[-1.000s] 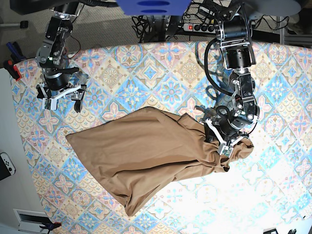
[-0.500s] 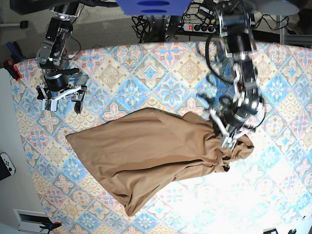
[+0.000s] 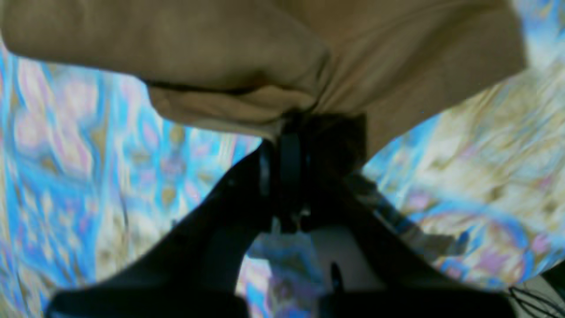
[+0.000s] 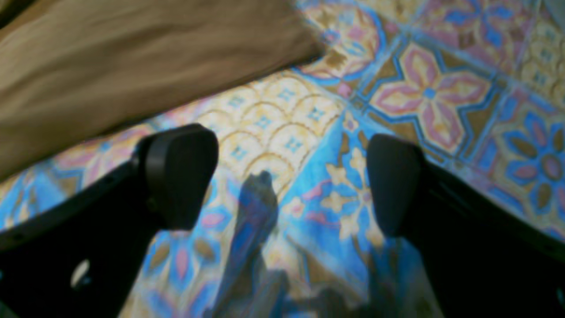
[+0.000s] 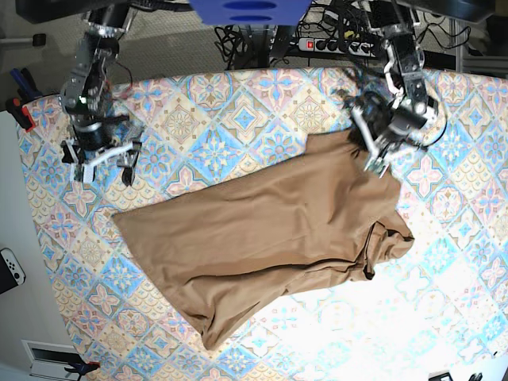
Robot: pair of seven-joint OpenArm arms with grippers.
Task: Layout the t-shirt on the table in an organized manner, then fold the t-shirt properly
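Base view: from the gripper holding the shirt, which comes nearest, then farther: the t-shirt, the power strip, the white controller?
1. t-shirt, clamped in the left gripper itself.
2. power strip, just above it at the top.
3. white controller, at the far left edge.

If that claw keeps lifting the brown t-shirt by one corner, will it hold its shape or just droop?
Probably droop. The t-shirt bunches into soft folds where the left gripper pinches it, so it looks floppy. It likely weighs little, since one small pinch seems to carry that edge. The rest trails over the table, so it would probably drag along rather than lift flat.
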